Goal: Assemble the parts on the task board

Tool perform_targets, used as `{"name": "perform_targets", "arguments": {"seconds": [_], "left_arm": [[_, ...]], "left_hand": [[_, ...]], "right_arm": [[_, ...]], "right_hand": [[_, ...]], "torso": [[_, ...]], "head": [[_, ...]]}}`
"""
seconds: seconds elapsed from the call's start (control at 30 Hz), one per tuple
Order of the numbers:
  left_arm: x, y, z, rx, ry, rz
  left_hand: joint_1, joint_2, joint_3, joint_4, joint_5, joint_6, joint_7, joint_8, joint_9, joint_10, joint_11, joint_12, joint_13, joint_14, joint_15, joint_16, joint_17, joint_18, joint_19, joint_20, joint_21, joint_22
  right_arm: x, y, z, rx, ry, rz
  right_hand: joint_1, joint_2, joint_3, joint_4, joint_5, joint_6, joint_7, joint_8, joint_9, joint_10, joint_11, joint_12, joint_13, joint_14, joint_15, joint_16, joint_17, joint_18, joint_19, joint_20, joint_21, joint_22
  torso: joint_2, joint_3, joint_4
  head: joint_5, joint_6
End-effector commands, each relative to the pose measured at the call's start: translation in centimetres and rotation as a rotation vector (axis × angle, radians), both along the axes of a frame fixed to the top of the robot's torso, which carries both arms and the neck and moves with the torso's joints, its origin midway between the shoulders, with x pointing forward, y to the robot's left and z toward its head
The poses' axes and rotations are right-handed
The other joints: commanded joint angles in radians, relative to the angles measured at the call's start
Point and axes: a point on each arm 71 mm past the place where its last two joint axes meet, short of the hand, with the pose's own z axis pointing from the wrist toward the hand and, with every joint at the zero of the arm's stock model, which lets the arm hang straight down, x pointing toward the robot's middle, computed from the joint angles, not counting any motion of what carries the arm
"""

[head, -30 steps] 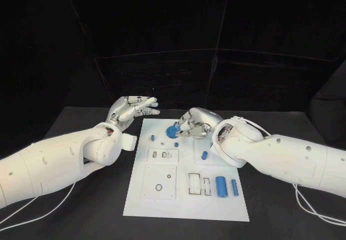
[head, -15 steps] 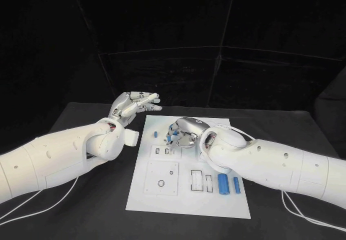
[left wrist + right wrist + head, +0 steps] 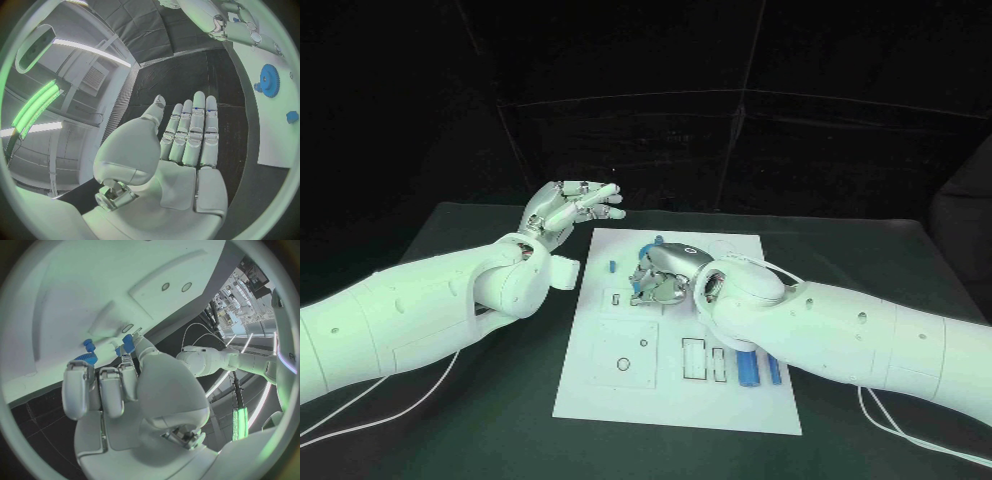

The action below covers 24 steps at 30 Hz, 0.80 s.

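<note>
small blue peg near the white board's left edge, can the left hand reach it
Probably yes: the small blue peg lies uncovered, and the open left hand hangs nearby with nothing between; the right hand sits close beside it.

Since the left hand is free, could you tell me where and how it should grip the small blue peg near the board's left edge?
Pinch the small blue peg across its slim width, probably from above on the task board's left side, near the left hand. It sits apart from other parts; the right hand crowds its other side.
</note>
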Motion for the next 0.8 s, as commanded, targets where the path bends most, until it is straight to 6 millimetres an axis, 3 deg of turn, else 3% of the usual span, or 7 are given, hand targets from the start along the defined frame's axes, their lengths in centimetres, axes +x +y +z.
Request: {"name": "perform_targets", "arguments": {"seconds": [0.03,0.8], "left_arm": [[-0.05,-0.18,0.15,-0.013,-0.004,-0.016],[-0.03,-0.18,0.10,-0.013,-0.001,-0.019]], "left_hand": [[-0.002,0.011,0.000,-0.007,0.005,0.009,0.000,-0.005,0.000,0.006,0.001,-0.004,0.001,0.005,0.001,-0.005,0.002,0.006,0.006,-0.001,0.004,-0.001],[-0.002,0.010,0.000,-0.007,0.005,0.009,0.000,-0.006,0.000,0.006,0.002,-0.005,0.001,0.004,0.001,-0.005,0.002,0.005,0.005,-0.002,0.004,-0.001]], "right_arm": [[-0.01,-0.22,-0.12,-0.037,-0.005,0.004],[-0.37,-0.83,-1.07,-0.070,0.020,0.006]], "right_hand": [[-0.003,-0.003,0.004,-0.001,0.005,0.005,0.000,0.002,0.001,-0.004,0.000,-0.004,0.072,0.085,-0.009,-0.003,0.171,-0.008,-0.001,-0.006,-0.002,-0.001],[-0.008,-0.006,0.003,0.001,0.003,0.006,0.001,0.002,0.000,-0.003,0.001,-0.002,0.073,0.085,-0.008,-0.004,0.170,-0.008,-0.001,-0.006,-0.002,-0.002]], "torso": [[0.000,0.0003,-0.0005],[0.001,0.0007,-0.0019]], "head": [[0.001,-0.001],[-0.002,-0.006]]}}
